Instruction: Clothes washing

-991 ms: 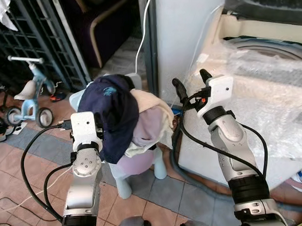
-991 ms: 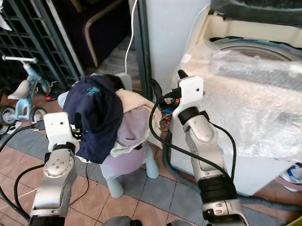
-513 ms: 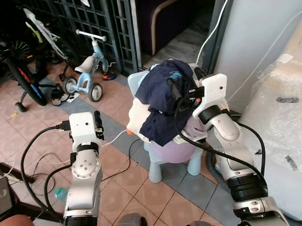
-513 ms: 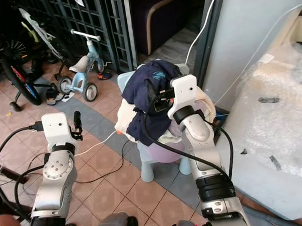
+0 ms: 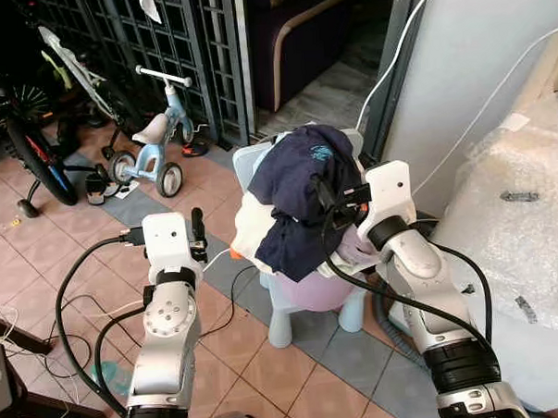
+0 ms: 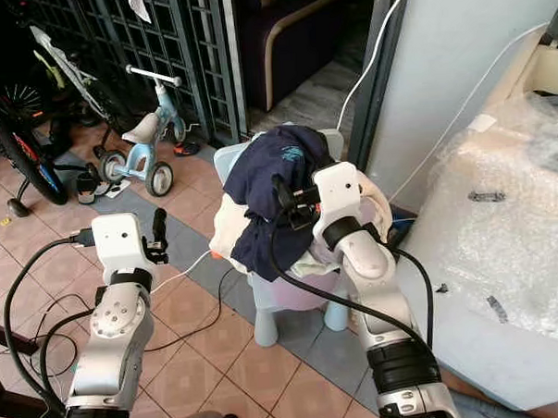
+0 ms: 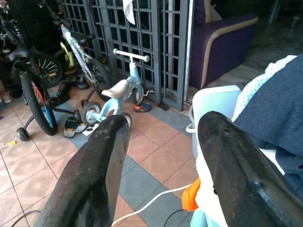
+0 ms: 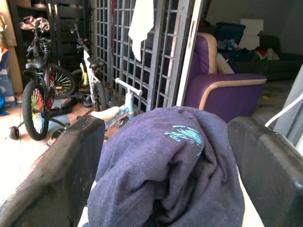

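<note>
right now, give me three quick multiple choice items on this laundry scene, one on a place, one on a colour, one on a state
1. Where does the heap of clothes lie?
A. on the pale blue plastic child's chair
B. on the tiled floor
C. on the purple armchair

2. What colour is the garment on top of the heap?
A. red
B. dark navy
C. yellow

3. How do the right tool's fingers stand?
A. shut on a cable
B. shut on a sock
C. open, either side of the top garment

Answers:
1 A: the heap of clothes sits on the pale blue plastic child's chair, beside the washing machine wrapped in bubble plastic.
2 B: the dark navy garment with a small teal print drapes over the paler clothes.
3 C: in the right wrist view the right tool has its fingers spread wide, the navy garment between them. The left tool is open too, short of the chair.
</note>
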`<state>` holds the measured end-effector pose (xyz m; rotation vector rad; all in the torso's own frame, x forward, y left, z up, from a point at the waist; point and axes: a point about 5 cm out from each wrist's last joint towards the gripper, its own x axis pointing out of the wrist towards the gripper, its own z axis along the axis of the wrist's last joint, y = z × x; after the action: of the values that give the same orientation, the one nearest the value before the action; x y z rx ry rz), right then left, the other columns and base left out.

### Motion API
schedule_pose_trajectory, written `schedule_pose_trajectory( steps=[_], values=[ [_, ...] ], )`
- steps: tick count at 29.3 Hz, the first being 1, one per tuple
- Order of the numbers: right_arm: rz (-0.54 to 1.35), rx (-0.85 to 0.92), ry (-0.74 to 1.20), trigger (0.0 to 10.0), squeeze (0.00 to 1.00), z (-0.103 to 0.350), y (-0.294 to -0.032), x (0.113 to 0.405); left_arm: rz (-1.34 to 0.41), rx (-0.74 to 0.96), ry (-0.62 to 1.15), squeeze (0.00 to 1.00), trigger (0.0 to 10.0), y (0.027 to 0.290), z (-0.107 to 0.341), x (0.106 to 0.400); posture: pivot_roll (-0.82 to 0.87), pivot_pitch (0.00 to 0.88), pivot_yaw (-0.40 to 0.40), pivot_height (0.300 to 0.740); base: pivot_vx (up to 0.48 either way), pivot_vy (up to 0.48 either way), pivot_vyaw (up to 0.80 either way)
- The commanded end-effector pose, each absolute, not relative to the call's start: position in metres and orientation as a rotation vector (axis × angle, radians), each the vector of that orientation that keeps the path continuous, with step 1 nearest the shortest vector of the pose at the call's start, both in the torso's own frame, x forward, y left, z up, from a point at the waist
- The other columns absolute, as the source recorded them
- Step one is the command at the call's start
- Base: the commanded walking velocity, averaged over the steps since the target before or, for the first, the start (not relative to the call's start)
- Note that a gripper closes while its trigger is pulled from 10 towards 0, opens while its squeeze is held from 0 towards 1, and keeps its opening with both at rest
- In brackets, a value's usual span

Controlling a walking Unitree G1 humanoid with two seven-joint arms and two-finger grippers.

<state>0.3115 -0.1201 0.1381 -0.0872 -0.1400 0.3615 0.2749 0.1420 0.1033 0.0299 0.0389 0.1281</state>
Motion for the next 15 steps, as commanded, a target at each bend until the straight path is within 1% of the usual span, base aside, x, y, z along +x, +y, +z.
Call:
schedule_pose_trajectory(
  steps=[1, 3, 5, 8, 15],
  values=[
    [0.387, -0.085, -0.125, 10.0, 0.0, 0.136, -0.114, 0.31, 0.134, 0.031, 0.034, 0.0, 10.0, 0.144, 0.105, 0.275, -0.01, 0.063, 0.041, 0.74, 0.48, 0.0, 0.0],
    [0.419, -0.083, -0.108, 10.0, 0.0, 0.134, -0.111, 0.31, 0.137, 0.032, 0.039, 0.0, 10.0, 0.145, 0.104, 0.275, -0.01, 0.064, 0.04, 0.74, 0.354, 0.0, 0.0],
    [0.483, -0.107, -0.052, 10.0, 0.0, 0.126, -0.105, 0.308, 0.141, 0.032, 0.047, 0.0, 10.0, 0.145, 0.103, 0.274, -0.01, 0.064, 0.038, 0.74, 0.352, 0.0, 0.0],
    [0.505, -0.175, 0.018, 10.0, 0.0, 0.112, -0.103, 0.306, 0.142, 0.031, 0.052, 0.0, 10.0, 0.145, 0.102, 0.274, -0.01, 0.066, 0.036, 0.74, 0.345, 0.0, 0.0],
    [0.526, -0.186, 0.065, 10.0, 0.0, 0.102, -0.102, 0.302, 0.169, 0.021, 0.09, 0.0, 10.0, 0.146, 0.097, 0.272, 0.0, 0.072, 0.027, 0.74, 0.0, 0.0, 0.0]
  ],
)
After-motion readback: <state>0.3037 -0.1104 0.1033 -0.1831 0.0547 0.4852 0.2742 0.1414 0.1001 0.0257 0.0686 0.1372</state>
